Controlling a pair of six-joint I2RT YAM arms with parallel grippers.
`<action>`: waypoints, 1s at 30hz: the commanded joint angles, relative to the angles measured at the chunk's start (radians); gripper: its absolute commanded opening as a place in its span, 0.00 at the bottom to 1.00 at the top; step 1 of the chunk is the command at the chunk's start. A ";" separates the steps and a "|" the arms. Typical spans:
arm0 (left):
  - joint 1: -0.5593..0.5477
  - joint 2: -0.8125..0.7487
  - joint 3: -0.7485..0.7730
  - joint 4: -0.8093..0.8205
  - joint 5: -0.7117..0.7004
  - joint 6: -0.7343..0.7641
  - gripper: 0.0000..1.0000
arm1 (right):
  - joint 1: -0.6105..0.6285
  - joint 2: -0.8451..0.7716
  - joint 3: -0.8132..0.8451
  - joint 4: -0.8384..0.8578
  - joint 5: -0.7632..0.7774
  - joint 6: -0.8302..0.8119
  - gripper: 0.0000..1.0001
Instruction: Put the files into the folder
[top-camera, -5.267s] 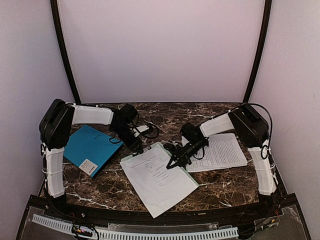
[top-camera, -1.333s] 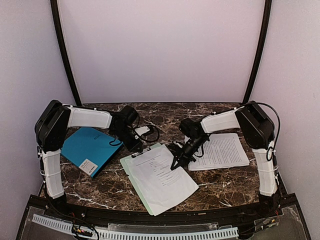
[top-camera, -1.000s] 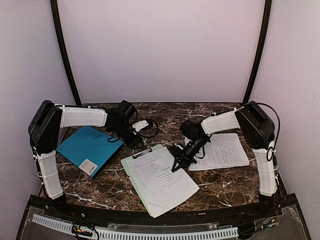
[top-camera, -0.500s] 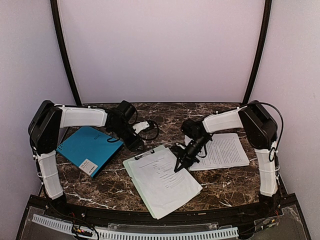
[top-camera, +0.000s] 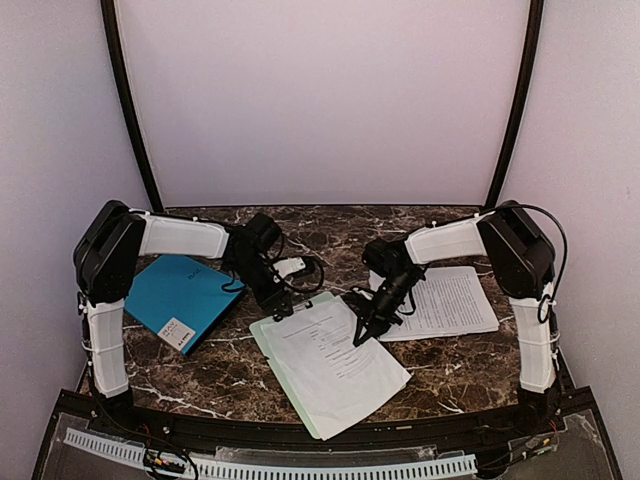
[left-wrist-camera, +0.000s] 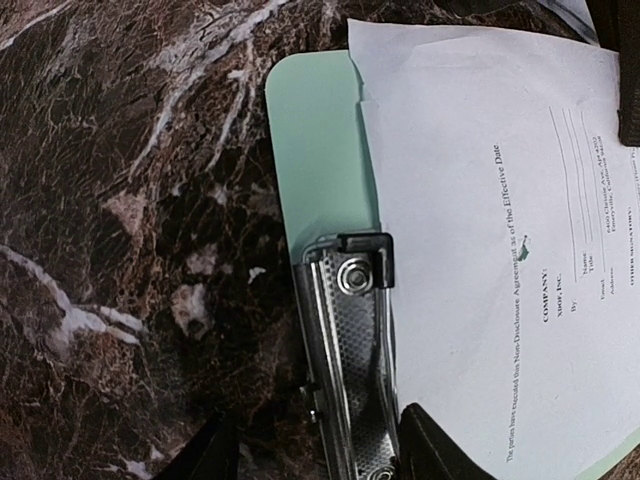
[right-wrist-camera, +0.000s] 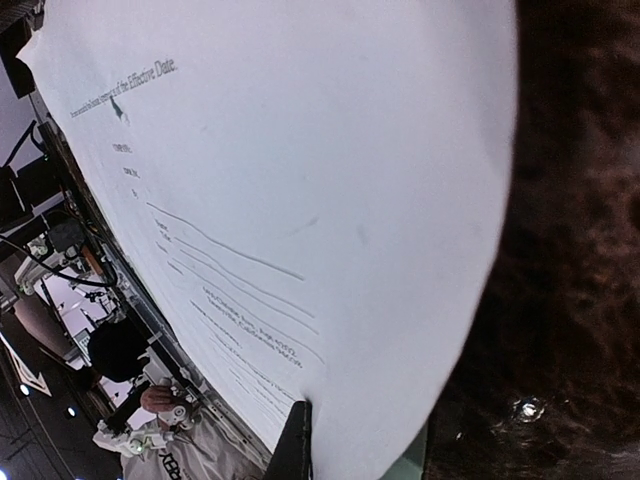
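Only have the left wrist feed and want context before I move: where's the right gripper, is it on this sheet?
Observer: Yes. The right gripper is shut, its tip down on the sheet that lies on the clipboard, near the sheet's right-hand edge.
Operator: Can't see the folder. Where is it?
Observer: The folder lies closed and flat to the left of the clipboard, white label at its near corner.
Operator: And the second sheet?
Observer: The other sheet lies flat to the right of the clipboard, text side up.
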 joint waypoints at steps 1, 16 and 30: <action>-0.011 0.014 0.030 -0.038 -0.004 0.009 0.53 | 0.004 -0.019 0.017 -0.025 0.035 -0.023 0.00; -0.044 0.049 0.048 -0.086 -0.080 0.010 0.32 | 0.002 0.008 0.025 -0.027 0.036 -0.042 0.00; -0.048 0.069 0.031 -0.097 -0.041 -0.058 0.04 | -0.001 0.022 0.013 -0.027 0.063 -0.048 0.00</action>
